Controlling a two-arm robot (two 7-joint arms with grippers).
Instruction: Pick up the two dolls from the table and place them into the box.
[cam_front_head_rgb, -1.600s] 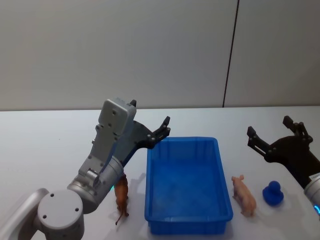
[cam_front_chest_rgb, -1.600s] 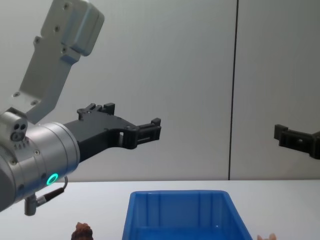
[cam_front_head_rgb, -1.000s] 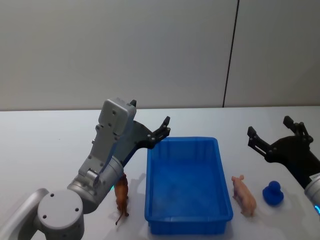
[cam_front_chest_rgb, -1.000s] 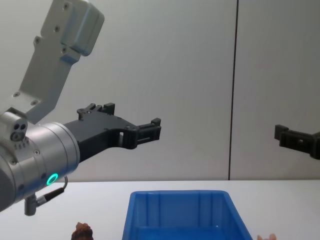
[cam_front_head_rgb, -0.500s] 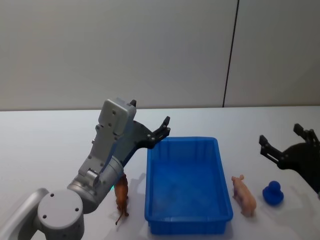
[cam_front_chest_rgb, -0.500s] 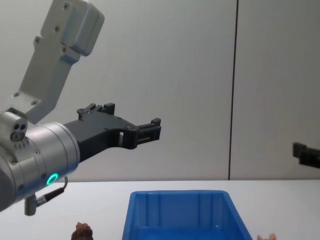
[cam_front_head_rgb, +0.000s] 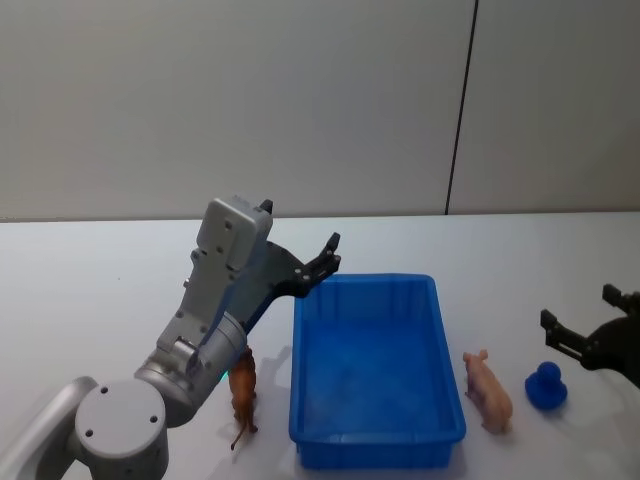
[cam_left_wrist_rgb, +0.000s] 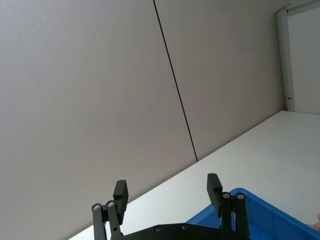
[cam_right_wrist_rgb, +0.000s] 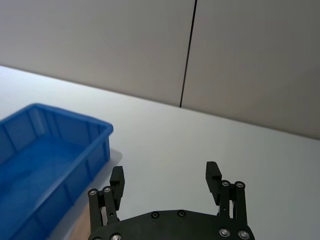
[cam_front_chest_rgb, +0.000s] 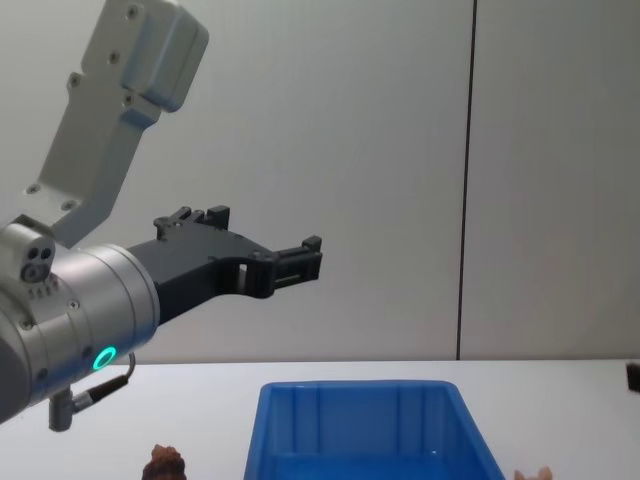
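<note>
Two end effectors spread wide, both dolls lying on the worktop (cam_front_head_rgb: 100, 285) outside the box (cam_front_head_rgb: 365, 447)

The left end effector (cam_front_head_rgb: 327, 258) (cam_left_wrist_rgb: 167, 185) (cam_front_chest_rgb: 266, 232) is held up in the air with its fingers far apart and nothing between them. The box's far left corner lies below its tips. A brown toy (cam_front_head_rgb: 242, 393) (cam_front_chest_rgb: 165, 462) stands on the worktop under this arm, back from the end effector toward the robot, just beside the box's left wall. The box (cam_right_wrist_rgb: 47, 150) (cam_front_chest_rgb: 350, 425) sits between the two end effectors, and its floor is bare. Next comes the orange-tan doll (cam_front_head_rgb: 487, 390), close to the box's right wall, left of the right end effector and nearer the robot. The blue doll (cam_front_head_rgb: 546, 386) rests just right of it, near the right end effector, a little to its left and closer to the robot. The right end effector (cam_front_head_rgb: 580, 312) (cam_right_wrist_rgb: 165, 172) is also gaping and holds nothing, with bare worktop ahead of its fingers
</note>
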